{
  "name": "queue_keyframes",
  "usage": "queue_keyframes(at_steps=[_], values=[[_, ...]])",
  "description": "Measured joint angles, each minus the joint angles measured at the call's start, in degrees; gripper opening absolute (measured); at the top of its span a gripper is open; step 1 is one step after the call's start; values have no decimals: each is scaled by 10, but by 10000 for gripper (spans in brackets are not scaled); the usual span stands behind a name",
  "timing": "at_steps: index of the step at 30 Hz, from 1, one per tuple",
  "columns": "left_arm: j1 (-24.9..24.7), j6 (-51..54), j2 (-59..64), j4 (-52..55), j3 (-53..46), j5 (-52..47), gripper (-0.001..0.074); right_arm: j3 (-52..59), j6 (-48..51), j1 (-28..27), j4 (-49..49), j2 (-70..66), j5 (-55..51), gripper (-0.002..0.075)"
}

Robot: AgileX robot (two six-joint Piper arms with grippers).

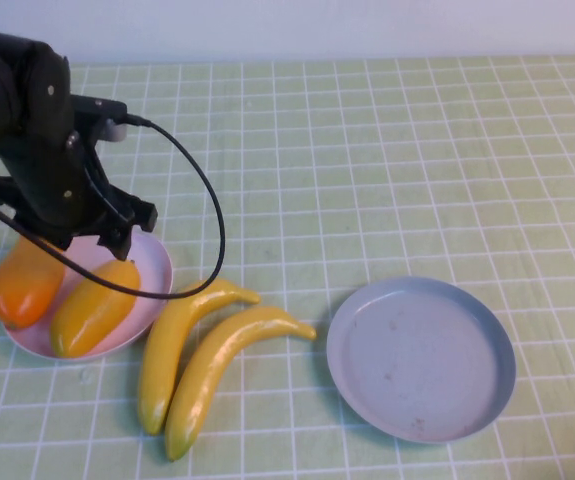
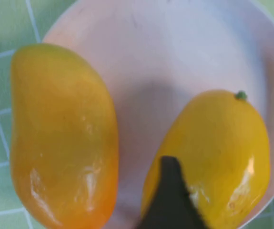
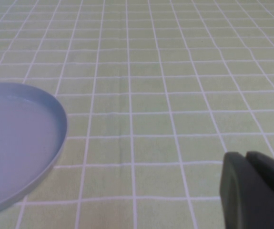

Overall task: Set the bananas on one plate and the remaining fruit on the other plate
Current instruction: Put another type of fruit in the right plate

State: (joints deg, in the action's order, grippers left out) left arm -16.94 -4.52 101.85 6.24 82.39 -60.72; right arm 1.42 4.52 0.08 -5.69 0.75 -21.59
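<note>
Two yellow bananas (image 1: 182, 345) (image 1: 229, 370) lie side by side on the table between the plates. The grey-blue plate (image 1: 422, 420) sits at front right with nothing on it. The pink-lilac plate (image 1: 153, 266) at front left holds the deep orange fruit (image 1: 25, 282) across its left rim and the yellow-orange fruit (image 1: 94, 308). My left gripper (image 1: 117, 243) hovers open just above the yellow-orange fruit (image 2: 222, 143). One dark finger (image 2: 171, 200) shows against it, the other is out of frame. My right gripper (image 3: 247, 157) is shut and empty, low over bare table beside the grey-blue plate (image 3: 13, 133).
The table wears a green checked cloth (image 1: 387, 160). A black cable (image 1: 207, 200) loops from the left arm down over the pink-lilac plate's edge. The right arm is outside the high view.
</note>
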Motion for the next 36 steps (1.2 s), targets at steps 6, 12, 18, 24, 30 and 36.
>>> queue_keyframes(at_steps=[6,12,18,24,30,36], values=[[0,25,-41,-8,7,8,85,0,0,0,0,0,0,-16],[0,30,-127,-13,-14,22,11,0,0,0,0,0,0,-15],[0,34,-275,-38,-138,87,4,0,0,0,0,0,0,-15],[0,45,-432,-43,-311,209,4,0,0,0,0,0,0,-15],[0,45,-543,-23,-430,224,4,0,0,0,0,0,0,-15],[0,25,-559,-7,-449,179,4,0,0,0,0,0,0,-15]])
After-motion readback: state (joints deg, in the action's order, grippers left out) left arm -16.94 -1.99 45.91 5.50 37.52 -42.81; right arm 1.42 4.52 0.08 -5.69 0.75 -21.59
